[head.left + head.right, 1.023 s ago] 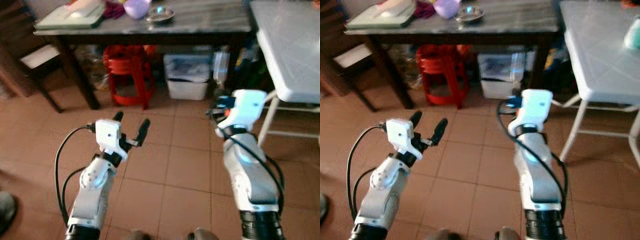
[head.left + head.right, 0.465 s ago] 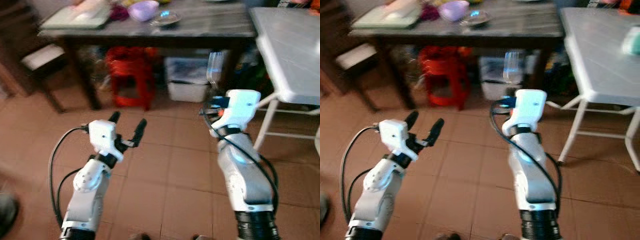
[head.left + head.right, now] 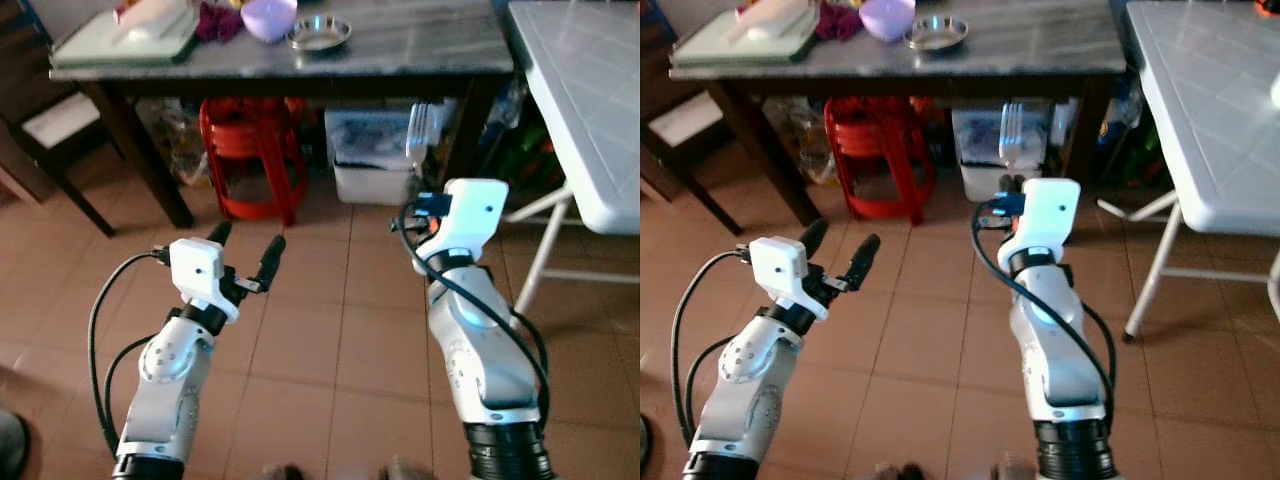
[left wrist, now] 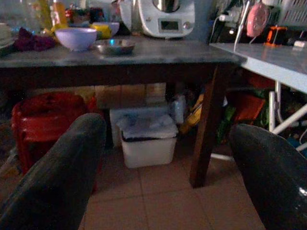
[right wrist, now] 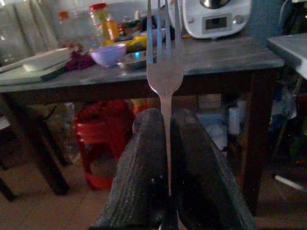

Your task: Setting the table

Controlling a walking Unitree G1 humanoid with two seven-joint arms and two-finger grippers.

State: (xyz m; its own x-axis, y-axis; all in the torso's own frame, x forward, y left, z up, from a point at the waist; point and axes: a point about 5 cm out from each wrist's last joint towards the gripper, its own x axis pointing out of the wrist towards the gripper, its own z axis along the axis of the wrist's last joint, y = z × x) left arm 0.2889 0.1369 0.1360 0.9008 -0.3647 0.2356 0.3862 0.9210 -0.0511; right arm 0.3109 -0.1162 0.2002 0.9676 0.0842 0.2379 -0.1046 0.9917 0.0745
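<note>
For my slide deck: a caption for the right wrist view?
Right gripper shut on an upright fork, facing the dark table.

Black fingers (image 5: 144, 182) pinch an upright fork (image 5: 164, 72) before a dark table (image 5: 225, 60).

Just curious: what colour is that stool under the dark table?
The stool is red, clearest in the left eye view.

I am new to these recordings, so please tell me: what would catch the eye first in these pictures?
Most striking is the shiny metal fork, held upright with tines up in the right gripper, whose jaws are shut on its handle. The left gripper hangs over the brown tiled floor with its jaws open and holding nothing. Ahead stands the dark grey-topped table, carrying a lilac plastic bowl and a small round steel dish.
</note>
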